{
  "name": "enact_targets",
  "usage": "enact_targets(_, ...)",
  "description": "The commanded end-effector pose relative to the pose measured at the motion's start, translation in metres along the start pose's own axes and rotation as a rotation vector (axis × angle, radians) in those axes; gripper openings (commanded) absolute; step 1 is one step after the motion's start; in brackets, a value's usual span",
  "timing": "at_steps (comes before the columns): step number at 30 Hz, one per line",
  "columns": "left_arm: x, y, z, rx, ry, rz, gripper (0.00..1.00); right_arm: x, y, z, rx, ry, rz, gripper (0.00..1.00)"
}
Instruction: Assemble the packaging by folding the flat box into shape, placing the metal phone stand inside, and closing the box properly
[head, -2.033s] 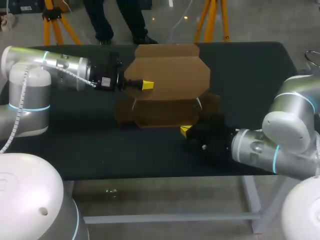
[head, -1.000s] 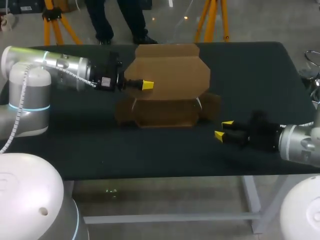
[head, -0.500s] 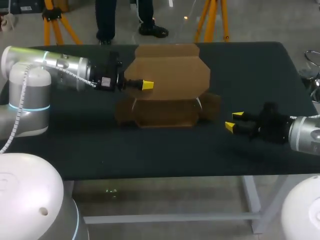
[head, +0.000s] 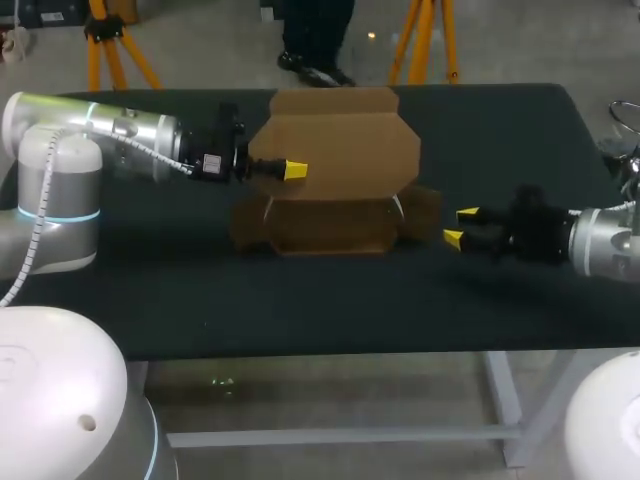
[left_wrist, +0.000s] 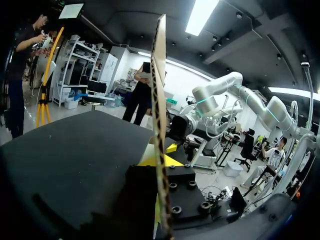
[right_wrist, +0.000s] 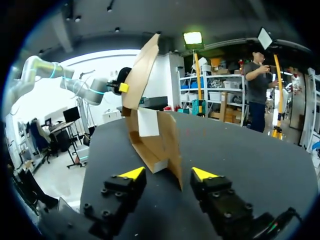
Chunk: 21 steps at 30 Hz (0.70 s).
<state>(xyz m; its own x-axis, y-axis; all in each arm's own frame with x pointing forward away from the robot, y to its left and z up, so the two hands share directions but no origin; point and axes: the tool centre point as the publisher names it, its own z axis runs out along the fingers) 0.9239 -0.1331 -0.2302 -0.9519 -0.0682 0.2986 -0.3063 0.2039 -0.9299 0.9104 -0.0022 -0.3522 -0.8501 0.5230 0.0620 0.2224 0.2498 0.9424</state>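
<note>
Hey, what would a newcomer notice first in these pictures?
A half-folded brown cardboard box stands in the middle of the table, its big lid raised. The left gripper is shut on that lid's edge, while the right gripper hovers open beside the box's side flap.

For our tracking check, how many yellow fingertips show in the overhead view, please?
3. One on the left end effector, gripping the box lid; its partner is hidden behind the lid. Two on the open right end effector, beside the box.
</note>
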Motion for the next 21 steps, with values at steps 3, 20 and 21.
enact_targets(3, -0.001, 0.003, 0.001, 0.0, 0.001, 0.0, 0.0, -0.012, -0.002, 0.023, 0.005, 0.055, -0.016, 0.66)
enact_targets(20, -0.001, 0.003, 0.001, 0.0, 0.001, 0.0, 0.0, -0.016, 0.0, 0.059, 0.02, 0.114, -0.028, 0.24)
enact_targets(21, -0.001, 0.003, 0.001, 0.0, 0.001, 0.0, 0.0, -0.015, 0.0, 0.059, 0.02, 0.115, -0.028, 0.18)
